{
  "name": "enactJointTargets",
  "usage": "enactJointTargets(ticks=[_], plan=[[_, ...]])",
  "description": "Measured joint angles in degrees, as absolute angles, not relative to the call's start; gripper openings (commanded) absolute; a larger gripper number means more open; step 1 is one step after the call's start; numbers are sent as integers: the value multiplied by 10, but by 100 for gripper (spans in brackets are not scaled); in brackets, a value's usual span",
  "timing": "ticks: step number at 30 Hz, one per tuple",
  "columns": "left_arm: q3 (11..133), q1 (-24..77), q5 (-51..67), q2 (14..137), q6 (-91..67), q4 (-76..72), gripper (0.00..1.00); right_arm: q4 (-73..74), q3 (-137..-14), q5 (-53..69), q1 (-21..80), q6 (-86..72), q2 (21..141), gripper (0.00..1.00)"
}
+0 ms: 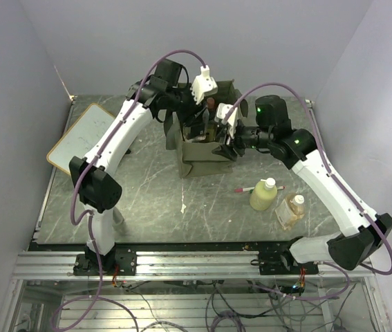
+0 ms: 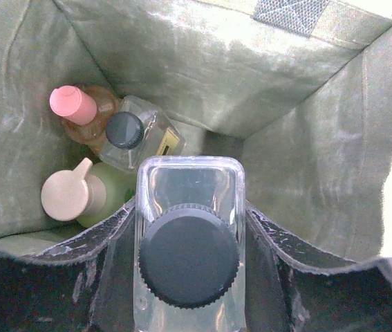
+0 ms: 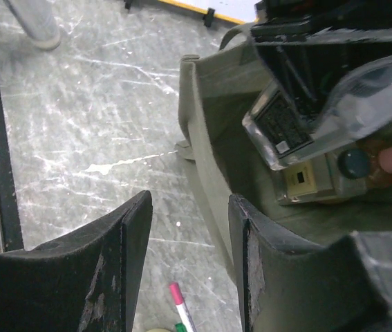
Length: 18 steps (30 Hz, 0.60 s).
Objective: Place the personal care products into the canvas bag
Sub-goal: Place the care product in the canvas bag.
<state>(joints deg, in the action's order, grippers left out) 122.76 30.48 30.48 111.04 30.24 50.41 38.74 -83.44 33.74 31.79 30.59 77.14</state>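
The olive canvas bag [image 1: 199, 164] stands open at the table's middle. My left gripper [image 2: 189, 207] is shut on a clear square jar with a black lid [image 2: 189, 256] and holds it upright inside the bag's mouth [image 1: 199, 121]. Below it in the bag [image 2: 306, 159] lie a pink-capped orange bottle [image 2: 78, 107], a clear black-capped bottle [image 2: 126, 133] and a green bottle with a beige cap [image 2: 71, 196]. My right gripper [image 3: 190, 207] is open at the bag's near right rim [image 1: 225, 144], the bag wall [image 3: 206, 173] running between its jaws. A yellow-green bottle [image 1: 263, 195] and an amber square bottle [image 1: 290, 211] lie on the table.
A red-green-white pen [image 1: 251, 188] lies by the yellow-green bottle and shows in the right wrist view [image 3: 182, 311]. A wood-framed whiteboard [image 1: 81, 137] lies at the far left. The table [image 1: 147, 200] is grey marble.
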Motion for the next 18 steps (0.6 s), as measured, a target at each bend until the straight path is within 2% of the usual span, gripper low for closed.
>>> enactJointTargets(ticks=[18], plan=[[1217, 305, 295, 1159, 367, 535, 7, 380, -792, 321, 304, 306, 759, 41]])
